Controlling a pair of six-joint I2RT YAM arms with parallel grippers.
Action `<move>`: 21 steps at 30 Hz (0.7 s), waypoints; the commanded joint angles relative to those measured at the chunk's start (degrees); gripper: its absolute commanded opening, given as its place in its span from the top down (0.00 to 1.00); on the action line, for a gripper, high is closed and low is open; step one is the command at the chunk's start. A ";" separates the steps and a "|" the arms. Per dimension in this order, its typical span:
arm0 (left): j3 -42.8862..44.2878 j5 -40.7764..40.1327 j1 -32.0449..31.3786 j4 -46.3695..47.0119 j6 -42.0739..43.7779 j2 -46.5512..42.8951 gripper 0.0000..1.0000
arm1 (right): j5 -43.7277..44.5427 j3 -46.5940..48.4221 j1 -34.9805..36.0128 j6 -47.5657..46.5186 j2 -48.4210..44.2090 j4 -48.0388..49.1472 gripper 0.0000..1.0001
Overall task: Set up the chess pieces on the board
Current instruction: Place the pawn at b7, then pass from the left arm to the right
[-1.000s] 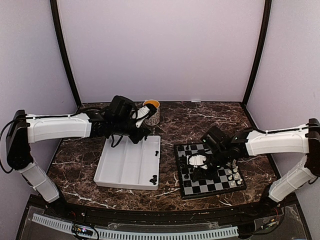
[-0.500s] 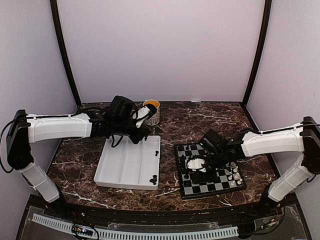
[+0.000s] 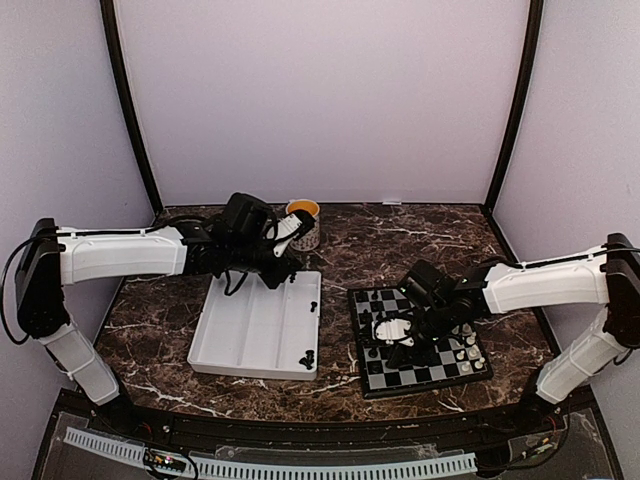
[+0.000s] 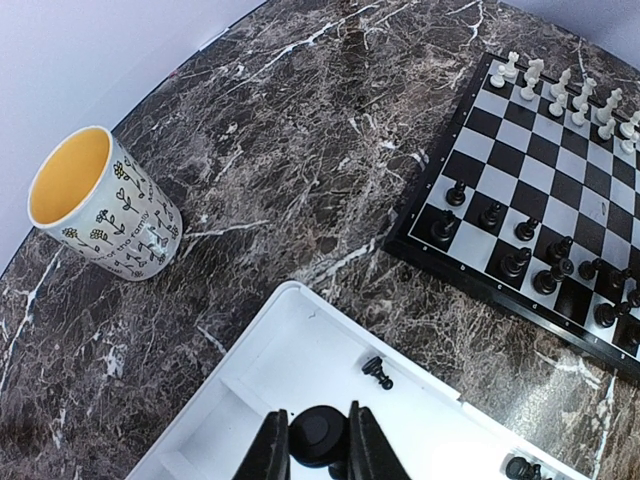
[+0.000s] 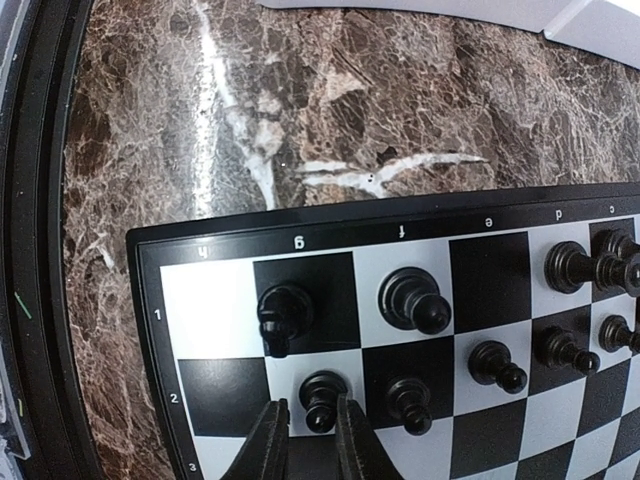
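Note:
The board (image 3: 440, 372) lies right of centre, with black chess pieces (image 4: 520, 262) on its left ranks and white ones (image 4: 560, 90) along its right side. My left gripper (image 4: 317, 415) hangs over the white tray (image 3: 250, 330), shut on a black piece (image 4: 318, 438) whose round base faces the camera. My right gripper (image 5: 311, 405) is low over the board's (image 5: 210, 300) corner. Its fingers straddle a standing black pawn (image 5: 320, 392) on g2, open only narrowly, with a sliver of gap on the left side. A knight (image 5: 283, 312) stands on g1.
A flowered mug (image 4: 100, 205) with a yellow inside stands behind the tray. Loose black pieces (image 4: 377, 372) lie in the tray, another at its near right corner (image 3: 308, 358). Dark marble table all round; black frame posts at both back corners.
My right gripper has slid toward the board's near-left corner and its jaws have narrowed around the pawn. The left arm has stayed where it was, still holding its piece.

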 commanded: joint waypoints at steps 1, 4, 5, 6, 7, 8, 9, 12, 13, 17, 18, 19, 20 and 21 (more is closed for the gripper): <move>1.59 0.58 0.36 -0.95 -0.33 -0.12 0.96 | 0.73 0.14 0.66 0.11 -0.95 -0.08 0.81; 1.67 0.32 0.34 -0.95 -0.52 -0.10 0.96 | 0.73 0.98 0.66 0.35 -1.44 -0.65 0.79; 1.68 -0.01 0.34 -0.84 -0.60 -0.13 0.96 | 0.72 1.44 0.66 0.43 -1.84 -1.39 0.78; 1.79 -0.33 0.32 -0.81 -1.11 -0.16 0.96 | 0.52 2.27 0.66 0.28 -2.53 -2.54 0.77; 1.91 -0.77 0.37 -0.63 -1.51 -0.34 0.97 | 0.49 3.68 0.59 0.00 -3.32 -3.86 0.76; 2.22 -0.75 0.35 -0.26 -2.91 -0.49 0.97 | 0.70 5.12 0.46 -0.21 -4.34 -5.16 0.76; 2.48 -0.44 0.34 0.14 -3.95 -0.93 0.97 | 0.90 6.61 0.26 -0.33 -4.76 -6.41 0.75; 3.99 3.49 0.34 2.69 -10.67 -1.85 0.96 | -0.44 12.52 -2.32 0.94 -5.36 -8.57 0.72; 4.37 3.97 0.34 3.42 -13.73 -2.26 0.95 | -1.45 14.75 -3.36 2.44 -5.06 -8.19 0.72; 5.05 7.30 0.34 12.43 -23.28 -4.56 0.95 | -9.75 23.01 -9.24 11.55 -1.73 -2.88 0.69; 5.03 7.71 0.34 15.91 -24.73 -4.88 0.95 | -12.44 24.87 -10.84 14.78 -0.63 -0.97 0.68; 4.98 7.75 0.32 17.67 -27.18 -5.57 0.95 | -16.12 26.52 -12.75 17.87 0.82 0.77 0.66; 4.88 7.75 0.33 20.62 -28.08 -6.20 0.95 | -20.03 28.30 -14.62 20.95 2.27 2.81 0.65; 4.81 7.59 0.29 21.97 -29.55 -6.45 0.95 | -24.26 29.75 -16.44 24.53 3.86 4.37 0.64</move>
